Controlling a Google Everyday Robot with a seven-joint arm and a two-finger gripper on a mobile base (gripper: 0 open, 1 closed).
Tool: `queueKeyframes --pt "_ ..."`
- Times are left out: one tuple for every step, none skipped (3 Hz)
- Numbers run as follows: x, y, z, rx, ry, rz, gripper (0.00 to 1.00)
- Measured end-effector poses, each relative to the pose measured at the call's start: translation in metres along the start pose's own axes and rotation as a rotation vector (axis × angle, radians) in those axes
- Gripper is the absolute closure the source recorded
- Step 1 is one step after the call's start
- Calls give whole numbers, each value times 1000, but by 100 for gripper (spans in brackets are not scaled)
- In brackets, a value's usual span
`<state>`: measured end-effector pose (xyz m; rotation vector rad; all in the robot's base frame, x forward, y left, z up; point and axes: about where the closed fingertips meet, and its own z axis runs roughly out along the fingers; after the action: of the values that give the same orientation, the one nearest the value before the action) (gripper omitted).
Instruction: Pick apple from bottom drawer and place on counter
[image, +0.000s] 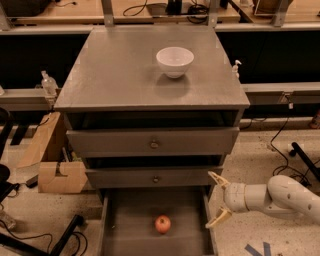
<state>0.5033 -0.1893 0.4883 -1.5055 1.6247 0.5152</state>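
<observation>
The apple (162, 224) is small, round and red-orange. It lies on the floor of the open bottom drawer (125, 225), near the middle. My gripper (216, 198) reaches in from the right on a white arm. It hangs just above the drawer's right wall, to the right of the apple and apart from it. Its two pale fingers are spread wide with nothing between them. The counter (120, 70) is the flat grey top of the cabinet.
A white bowl (175, 61) stands on the counter at the back right. The two upper drawers with round knobs (154, 145) are partly pulled out. A cardboard box (55, 175) sits on the floor at left. Cables lie on the floor at right.
</observation>
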Motion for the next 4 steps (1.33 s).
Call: queueKeyframes --pt "22 -4 57 -16 -14 0 0" --pt "45 0 106 -26 -40 -3 0" --pt "73 18 145 -52 -61 0 0" --pt "99 43 179 -93 -67 21 0"
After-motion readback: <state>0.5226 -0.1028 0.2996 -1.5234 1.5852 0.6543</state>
